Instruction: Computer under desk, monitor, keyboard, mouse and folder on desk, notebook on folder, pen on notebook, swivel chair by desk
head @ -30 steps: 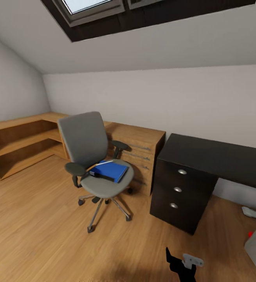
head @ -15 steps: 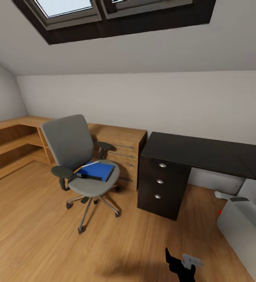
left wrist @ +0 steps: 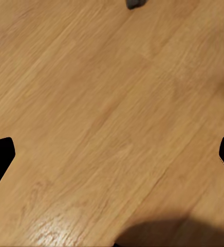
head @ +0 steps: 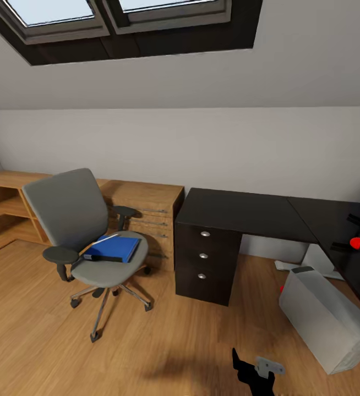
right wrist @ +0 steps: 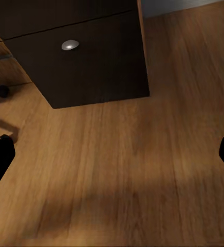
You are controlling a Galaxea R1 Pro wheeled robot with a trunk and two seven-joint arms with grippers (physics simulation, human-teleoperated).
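Folder (head: 113,249) lies flat on the swivel chair (head: 86,231) seat, with a thin dark notebook (head: 94,253) along its near edge and a white pen-like stick on top. Likely light, stiff, slick-covered; best pinched at an overhanging edge, since flat-down grabs would slip. Chair will roll if pushed. Desk (head: 246,212) stands close to the chair, top bare at its left corner; computer (head: 326,316) sits tilted on the floor beside it. Left tool (left wrist: 112,159) and right tool (right wrist: 112,159) both spread wide, empty, over floor.
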